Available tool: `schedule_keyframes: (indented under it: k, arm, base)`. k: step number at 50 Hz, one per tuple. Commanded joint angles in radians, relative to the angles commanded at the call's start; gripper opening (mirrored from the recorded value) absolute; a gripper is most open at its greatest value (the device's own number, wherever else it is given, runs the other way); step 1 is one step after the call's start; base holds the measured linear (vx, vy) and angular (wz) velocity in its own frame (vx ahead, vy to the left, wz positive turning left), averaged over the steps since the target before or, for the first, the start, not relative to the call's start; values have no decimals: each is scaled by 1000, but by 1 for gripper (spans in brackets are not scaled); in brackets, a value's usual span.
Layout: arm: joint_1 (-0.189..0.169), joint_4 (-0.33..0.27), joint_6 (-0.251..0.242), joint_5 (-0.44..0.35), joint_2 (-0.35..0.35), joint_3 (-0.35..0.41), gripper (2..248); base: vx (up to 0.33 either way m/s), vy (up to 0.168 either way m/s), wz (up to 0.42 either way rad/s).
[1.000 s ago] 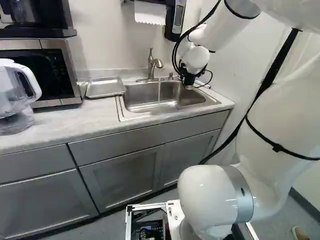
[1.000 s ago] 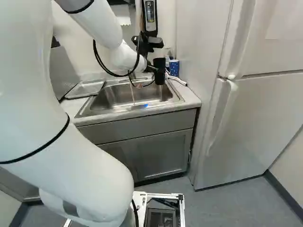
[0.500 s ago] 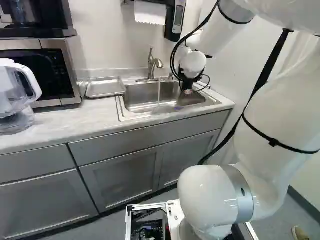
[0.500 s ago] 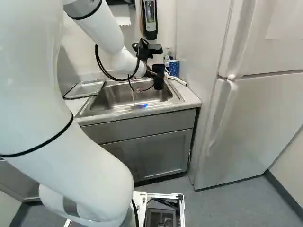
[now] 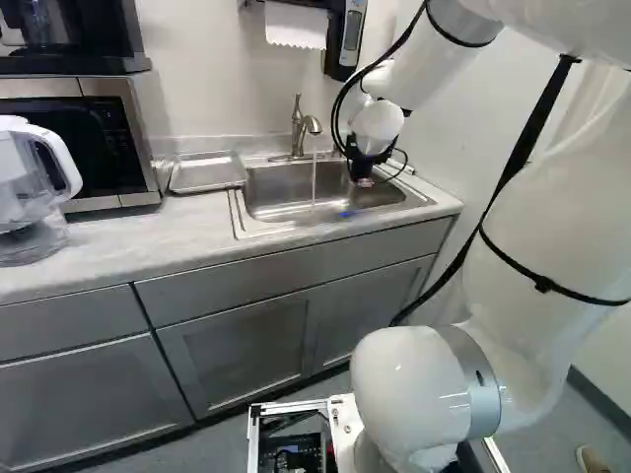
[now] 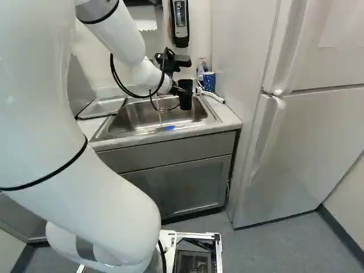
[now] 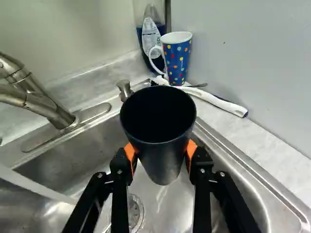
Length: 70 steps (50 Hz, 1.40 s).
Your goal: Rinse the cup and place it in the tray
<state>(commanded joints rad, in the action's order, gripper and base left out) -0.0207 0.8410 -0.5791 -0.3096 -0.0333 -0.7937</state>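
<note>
Rounded wht arm (image 5: 537,236), blk cables (image 6: 115,77) & straps (image 5: 542,284), gry jt band (image 5: 474,379)

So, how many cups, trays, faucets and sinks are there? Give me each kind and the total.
Cups: 2, the black cup and the spotted mug
Trays: 1, the metal tray
Faucets: 1
Sinks: 1
Total: 5

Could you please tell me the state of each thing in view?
Cup: upright, held over the sink
Gripper: shut on the cup
Faucet: running
Tray: empty, flat on the counter
Spotted mug: upright
White-handled brush: lying down
Fridge doors: shut
Cabinet doors: shut
</note>
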Motion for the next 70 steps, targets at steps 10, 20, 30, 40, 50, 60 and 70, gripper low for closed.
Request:
schedule_keyframes:
  k: [10,20,30,40,50,60,70]
  arm:
    - [25,0,0,28,-5,5,119]
    - [50,-3,0,55,-8,8,119]
    - [75,-14,0,83,-10,10,119]
    - [92,-30,0,112,-11,11,119]
    - [102,-52,0,147,-13,12,119]
    - [113,-77,0,184,-12,12,119]
    - [123,-104,0,221,-11,11,119]
  base:
    - [0,0,0]
    - [0,0,0]
    - [0,0,0]
    - [0,0,0]
    - [0,0,0]
    - [0,0,0]
    - [0,0,0]
